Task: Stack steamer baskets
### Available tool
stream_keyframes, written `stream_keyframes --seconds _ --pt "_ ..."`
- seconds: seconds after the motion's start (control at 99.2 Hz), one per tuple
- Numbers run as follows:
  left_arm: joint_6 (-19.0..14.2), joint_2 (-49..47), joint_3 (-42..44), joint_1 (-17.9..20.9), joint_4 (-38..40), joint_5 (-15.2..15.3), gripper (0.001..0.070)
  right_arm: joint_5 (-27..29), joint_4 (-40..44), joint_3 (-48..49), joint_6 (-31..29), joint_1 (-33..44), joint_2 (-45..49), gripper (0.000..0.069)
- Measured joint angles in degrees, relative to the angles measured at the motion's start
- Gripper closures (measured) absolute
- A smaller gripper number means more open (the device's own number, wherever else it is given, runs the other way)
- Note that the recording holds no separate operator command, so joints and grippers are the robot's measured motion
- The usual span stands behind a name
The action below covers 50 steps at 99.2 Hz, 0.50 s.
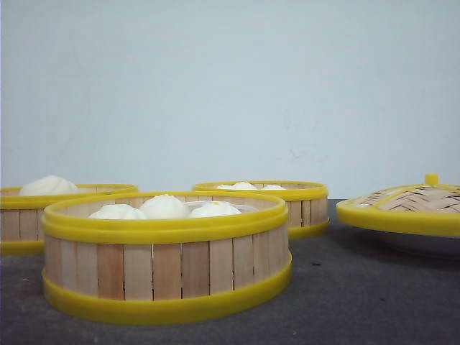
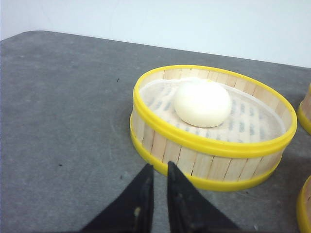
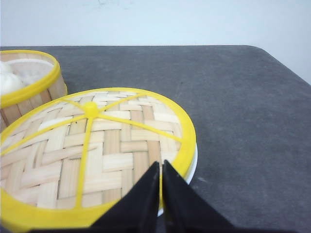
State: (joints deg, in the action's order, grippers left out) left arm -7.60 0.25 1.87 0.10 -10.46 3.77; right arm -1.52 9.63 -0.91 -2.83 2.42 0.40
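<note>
Three steamer baskets with pale slat walls and yellow rims stand on the grey table. The nearest basket [image 1: 167, 259] holds three white buns. Behind it on the left is a basket [image 1: 29, 215] with one bun, and another basket [image 1: 287, 205] is at the back right of centre. In the left wrist view my left gripper [image 2: 159, 167] hovers just outside the wall of the one-bun basket [image 2: 209, 145], its fingers almost together with nothing between them. My right gripper [image 3: 161, 165] is shut and empty over the edge of the woven lid [image 3: 97, 150].
The domed bamboo lid [image 1: 406, 205] with its yellow rim and knob rests on a white plate [image 1: 424, 244] at the right. The table [image 3: 243, 97] has a rounded far right corner. A pale wall stands behind the table.
</note>
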Motion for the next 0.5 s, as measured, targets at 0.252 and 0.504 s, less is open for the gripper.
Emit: stream_keyframes --seconds 0.252,0.504 --pt "-0.63 0.0 0.0 0.0 0.0 0.0 0.0685 0.02 -0.02 0.0 0.0 0.0 0.0 0.0689" --pt "-0.66 0.0 0.0 0.0 0.0 0.0 0.0685 0.02 -0.02 0.0 0.0 0.0 0.0 0.0689"
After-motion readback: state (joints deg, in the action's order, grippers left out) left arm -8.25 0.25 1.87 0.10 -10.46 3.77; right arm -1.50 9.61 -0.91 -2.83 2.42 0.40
